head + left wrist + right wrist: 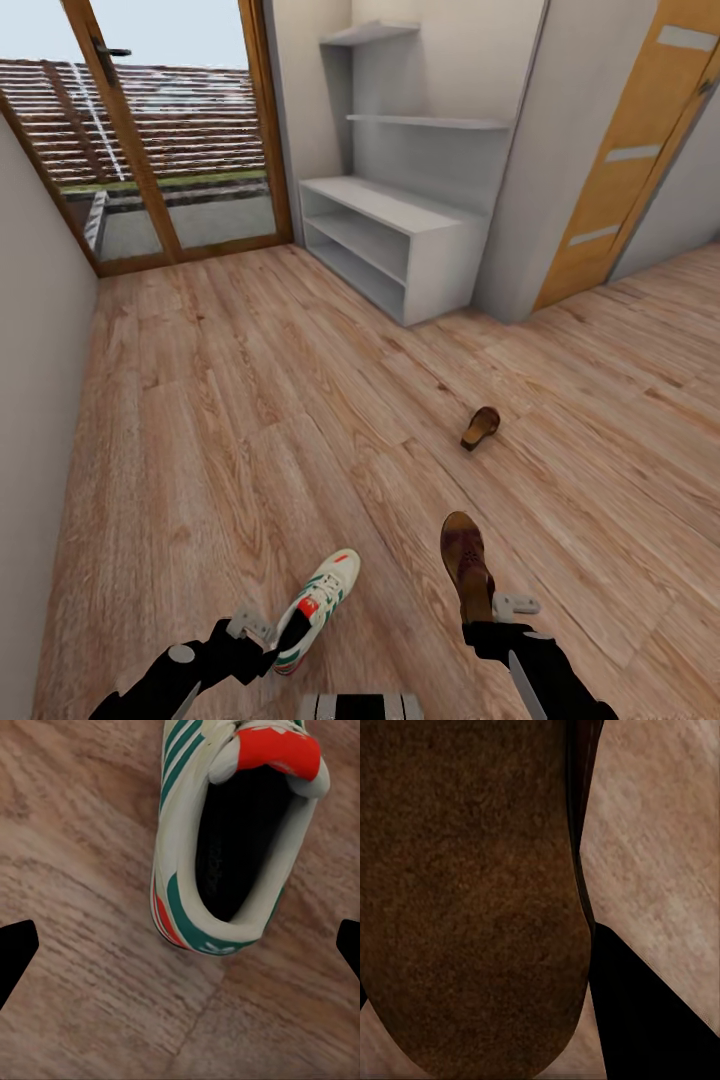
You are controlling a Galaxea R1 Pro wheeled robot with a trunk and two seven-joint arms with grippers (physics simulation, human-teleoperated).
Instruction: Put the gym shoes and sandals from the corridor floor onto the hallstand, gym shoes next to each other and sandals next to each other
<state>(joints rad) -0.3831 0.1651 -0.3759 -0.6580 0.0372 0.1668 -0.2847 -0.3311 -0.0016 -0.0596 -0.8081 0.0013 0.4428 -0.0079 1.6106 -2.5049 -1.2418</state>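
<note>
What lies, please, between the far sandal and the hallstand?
Only bare corridor floor separates the far sandal from the hallstand, per the head view.

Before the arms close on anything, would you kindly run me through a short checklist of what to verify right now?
1. Left gripper at the gym shoe: ok; the left wrist view shows the shoe's heel between the two open fingertips.
2. Left grasp closed: not ok; the fingertips stand wide of the shoe.
3. Right gripper at the near sandal: ok; its heel end meets the gripper.
4. Right grasp firm: cannot tell; the sandal hides the fingers.
5. Far sandal: not ok, it lies on the floor.
6. Hallstand tiers free: ok, both look bare.
</note>
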